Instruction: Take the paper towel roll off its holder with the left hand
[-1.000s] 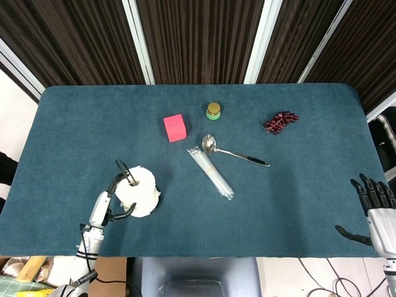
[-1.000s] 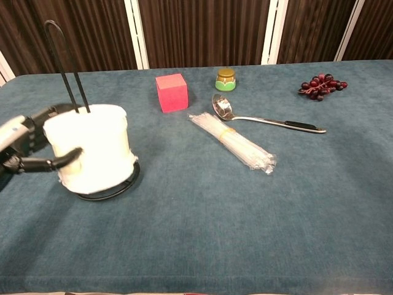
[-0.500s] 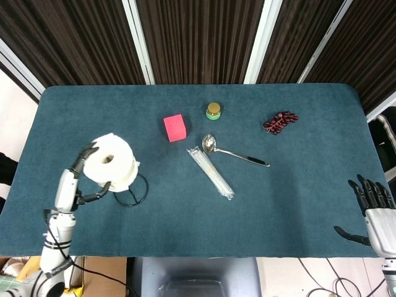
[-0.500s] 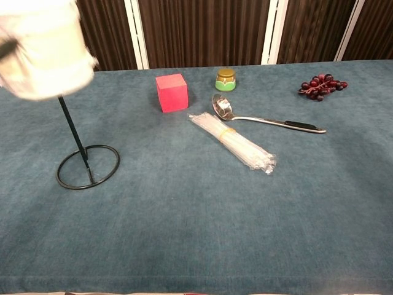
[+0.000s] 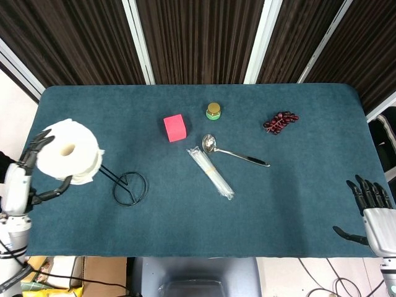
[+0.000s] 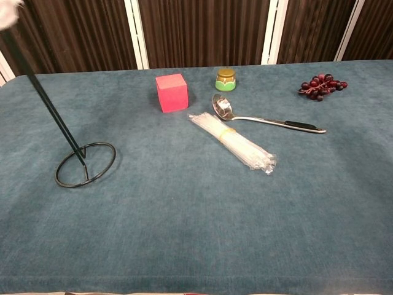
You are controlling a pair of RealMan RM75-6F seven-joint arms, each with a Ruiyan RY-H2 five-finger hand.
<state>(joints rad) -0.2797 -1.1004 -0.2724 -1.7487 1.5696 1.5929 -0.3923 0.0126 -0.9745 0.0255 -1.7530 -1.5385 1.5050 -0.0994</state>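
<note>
White paper towel roll (image 5: 68, 159); black holder (image 6: 84, 164); teal table (image 6: 196, 233); pink block (image 6: 171, 92).

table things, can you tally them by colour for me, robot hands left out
white: 1, round paper towel roll
black: 1, wire roll holder
pink: 1, foam cube
green with gold lid: 1, small jar
silver: 1, metal spoon
clear: 1, plastic straw pack
dark red: 1, grape bunch
total: 7

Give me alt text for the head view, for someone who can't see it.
The left hand holds a paper towel roll above the table's left edge, by the leaning wire holder. Mid-table lie a pink block, jar, spoon, straws and grapes; the right hand is open.
</note>
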